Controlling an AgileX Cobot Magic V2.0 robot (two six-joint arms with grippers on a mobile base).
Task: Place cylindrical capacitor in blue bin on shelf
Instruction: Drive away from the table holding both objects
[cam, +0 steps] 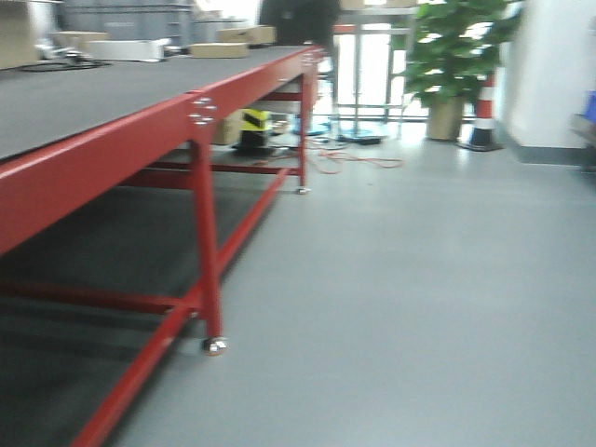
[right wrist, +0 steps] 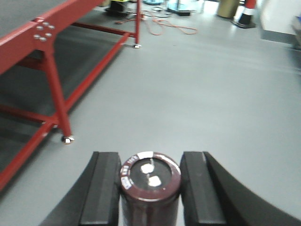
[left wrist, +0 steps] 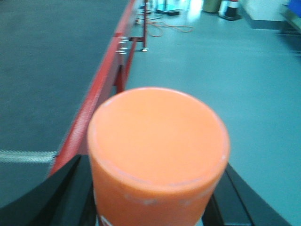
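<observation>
- Grips the capacitor [right wrist: 150, 183] in the right gripper [right wrist: 149, 161], one black finger [right wrist: 104, 188] pressed flat against each side of the sleeve.
- Holds it upright, long axis vertical, top face turned up toward the wrist camera and the lower body hidden below the frame edge.
- Shows a short round cylinder with a glossy dark maroon-brown sleeve, a light printed band around the top rim, and two pale metal terminals on the dark end face.
- Holds it off the ground over the smooth grey floor [right wrist: 211, 84], right of the red frame [right wrist: 54, 89].
- Pinches an orange cylinder [left wrist: 157, 136] in the left gripper [left wrist: 153, 188], with dark fingers [left wrist: 42, 202] against both flanks; much wider than the capacitor, matte and waxy, with a flat top and a rounded, slightly scuffed rim.
- Faces, in the front view, a long tabletop [cam: 84, 98] of dull grey matting on red-painted steel legs and rails with shiny feet.
- Leaves cardboard boxes [cam: 223, 48] at the tabletop's far end, an orange cable [cam: 345, 163] loose on the floor beyond, then a leafy potted plant [cam: 452, 47] and a striped cone [cam: 484, 116].
</observation>
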